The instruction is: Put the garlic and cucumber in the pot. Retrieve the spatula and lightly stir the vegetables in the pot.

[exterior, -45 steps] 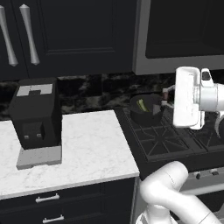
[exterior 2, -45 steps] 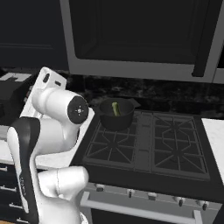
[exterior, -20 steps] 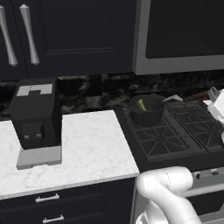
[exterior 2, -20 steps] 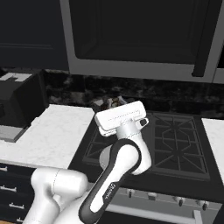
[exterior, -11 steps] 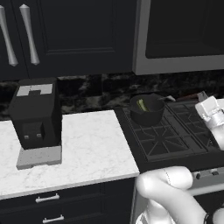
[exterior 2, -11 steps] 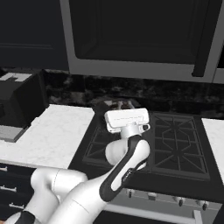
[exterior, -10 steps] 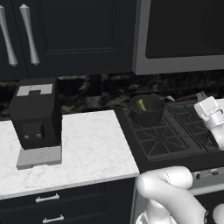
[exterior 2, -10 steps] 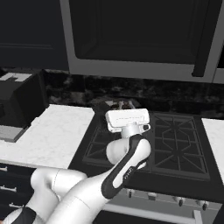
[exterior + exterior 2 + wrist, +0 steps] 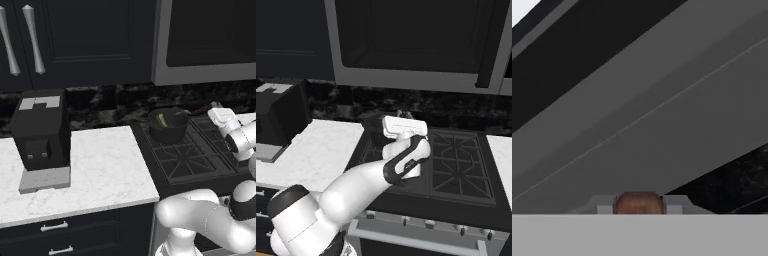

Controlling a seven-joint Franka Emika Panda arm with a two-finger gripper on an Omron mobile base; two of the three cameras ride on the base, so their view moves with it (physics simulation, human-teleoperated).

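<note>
We see the pot (image 9: 168, 125) on the rear left burner of the black stove (image 9: 192, 152), with the green cucumber (image 9: 162, 120) lying inside it. To the pot's right the pincer (image 9: 639, 204) is pinched on the reddish-brown handle of the spatula (image 9: 639, 203) (its blade shows at the pot's right rim). Left of the pot, a black appliance (image 9: 41, 129) stands on the white worktop (image 9: 95, 167).
</note>
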